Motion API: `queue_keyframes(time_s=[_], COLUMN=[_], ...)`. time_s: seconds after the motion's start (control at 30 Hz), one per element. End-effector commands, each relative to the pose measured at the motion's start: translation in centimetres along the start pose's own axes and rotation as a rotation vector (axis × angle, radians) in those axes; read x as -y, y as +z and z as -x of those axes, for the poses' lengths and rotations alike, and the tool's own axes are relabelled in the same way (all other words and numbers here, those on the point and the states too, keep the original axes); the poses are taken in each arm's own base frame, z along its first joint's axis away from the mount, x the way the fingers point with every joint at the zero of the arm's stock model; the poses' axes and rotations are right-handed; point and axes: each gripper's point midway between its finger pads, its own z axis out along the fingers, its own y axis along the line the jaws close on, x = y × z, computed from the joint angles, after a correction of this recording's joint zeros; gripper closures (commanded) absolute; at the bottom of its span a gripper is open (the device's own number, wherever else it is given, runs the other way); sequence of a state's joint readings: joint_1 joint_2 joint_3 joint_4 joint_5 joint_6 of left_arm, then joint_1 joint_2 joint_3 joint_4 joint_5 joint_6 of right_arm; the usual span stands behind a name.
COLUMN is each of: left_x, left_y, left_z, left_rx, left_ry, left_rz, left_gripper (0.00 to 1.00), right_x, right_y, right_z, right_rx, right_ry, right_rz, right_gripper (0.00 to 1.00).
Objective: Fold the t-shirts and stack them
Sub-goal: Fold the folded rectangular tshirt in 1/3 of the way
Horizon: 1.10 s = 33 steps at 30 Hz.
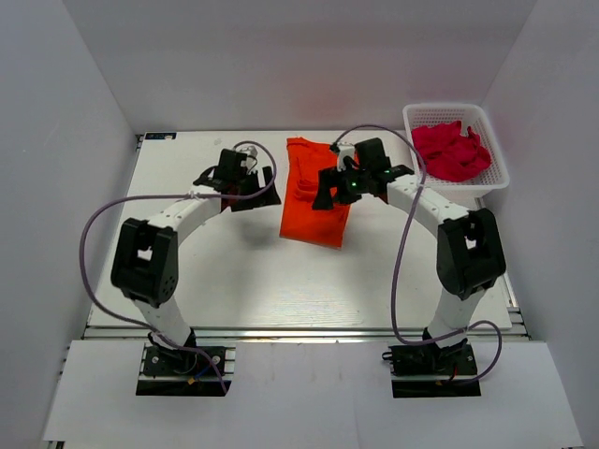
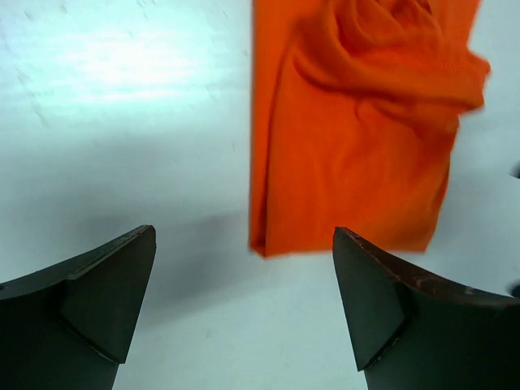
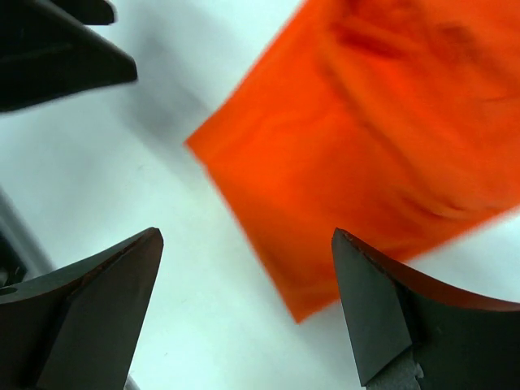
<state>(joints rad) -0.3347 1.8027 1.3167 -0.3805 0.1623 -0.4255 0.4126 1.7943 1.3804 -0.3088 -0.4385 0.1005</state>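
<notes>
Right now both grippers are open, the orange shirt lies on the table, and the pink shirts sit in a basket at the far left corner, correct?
No. The basket holding the pink shirts stands at the far right corner, as the top external view shows. The rest holds.

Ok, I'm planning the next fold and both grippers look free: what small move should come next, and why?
Probably bring the left gripper and right gripper, both open and holding nothing, down onto the two near corners of the orange t-shirt. It lies on the table as a long narrow strip, so a fold in half seems due.
</notes>
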Motion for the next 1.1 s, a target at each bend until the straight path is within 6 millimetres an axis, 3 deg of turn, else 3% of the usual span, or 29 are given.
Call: queue_keyframes(time_s=[0.0, 0.03, 0.07, 0.17, 0.3, 0.37, 0.4, 0.47, 0.6, 0.63, 0.87, 0.97, 1.03, 1.07], left_x=[2.2, 1.9, 1.4, -0.2, -1.1, -1.0, -0.8, -0.8, -0.7, -0.7, -0.9, -1.0, -0.2, 0.2], left_y=[-2.9, -3.0, -3.4, -3.6, -4.3, -4.3, -4.3, -4.3, -4.4, -4.4, -4.0, -3.8, -3.6, -3.4], left_z=[-1.3, -2.0, -3.5, -6.3, -7.9, -8.5, -8.6, -8.6, -8.7, -8.7, -9.0, -9.5, -9.3, -8.9], left_rx=[0.059, 0.048, 0.018, -0.05, -0.076, -0.095, -0.099, -0.099, -0.103, -0.103, -0.122, -0.143, -0.143, -0.135], left_ry=[0.061, 0.059, 0.066, 0.06, 0.064, 0.062, 0.061, 0.061, 0.061, 0.061, 0.066, 0.061, 0.079, 0.081], left_rz=[-0.117, -0.112, -0.109, -0.063, -0.041, -0.058, -0.067, -0.067, -0.076, -0.076, -0.069, -0.07, -0.101, -0.117], left_gripper=[0.0, 0.0, 0.0, 0.0, 0.0, 0.0, 0.0, 0.0, 0.0, 0.0, 0.0, 0.0, 0.0, 0.0], right_x=[-3.1, -3.8, -3.5, -3.9, -1.1, -0.7, 0.6, 0.9, 2.1, 3.3, 6.1, 5.8, 4.9, 4.2], right_y=[1.9, 2.1, 3.5, 4.5, 6.6, 7.3, 8.5, 8.5, 9.5, 10.2, 12.6, 12.6, 11.5, 10.4], right_z=[-0.7, 0.1, -0.8, 0.1, 2.0, 3.0, 2.4, 4.3, 3.9, 3.0, 0.1, 0.5, 1.9, 3.7], right_rx=[-0.011, 0.002, -0.03, -0.002, 0.044, 0.068, 0.062, 0.108, 0.13, 0.115, 0.082, 0.069, 0.079, 0.11], right_ry=[-0.055, -0.058, -0.04, -0.02, -0.009, -0.004, 0.016, 0.018, 0.03, 0.059, 0.183, 0.178, 0.12, 0.081], right_rz=[0.174, 0.202, 0.217, 0.286, 0.239, 0.246, 0.254, 0.301, 0.398, 0.398, 0.4, 0.418, 0.411, 0.396], right_gripper=[0.1, 0.1, 0.1, 0.1, 0.1, 0.1, 0.1, 0.1, 0.1, 0.1, 0.1, 0.1, 0.1, 0.1])
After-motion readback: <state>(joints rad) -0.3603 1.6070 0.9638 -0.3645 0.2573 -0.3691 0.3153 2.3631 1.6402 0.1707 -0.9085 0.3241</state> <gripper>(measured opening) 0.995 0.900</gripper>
